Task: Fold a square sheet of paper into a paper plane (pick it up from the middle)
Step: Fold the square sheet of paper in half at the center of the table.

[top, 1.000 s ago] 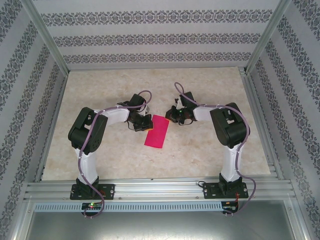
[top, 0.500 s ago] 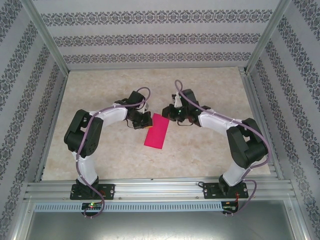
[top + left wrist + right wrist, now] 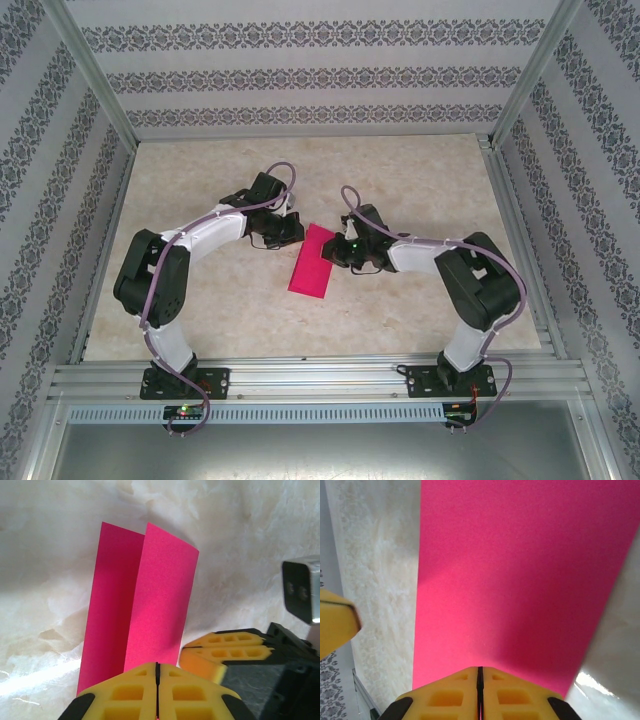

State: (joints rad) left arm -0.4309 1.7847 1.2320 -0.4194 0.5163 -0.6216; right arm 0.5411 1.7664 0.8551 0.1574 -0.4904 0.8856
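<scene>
— Inspector A: Where is the sheet?
— Inspector B: The folded sheet of paper (image 3: pixel 313 262) is lying mid-table (image 3: pixel 420 180), between the arms.
— Inspector A: And the grippers?
— Inspector B: The left gripper (image 3: pixel 157 667) is hovering near its far corner. The right gripper (image 3: pixel 480 671) is moving along its right edge.

Overhead I get bright, even light, with only faint, soft shadows on the table (image 3: pixel 420 300). My left wrist camera catches a white glare streak low on the left, and one flap of the square sheet of paper (image 3: pixel 107 605) sits shaded. The right wrist camera shows a glare spot at lower right.
</scene>
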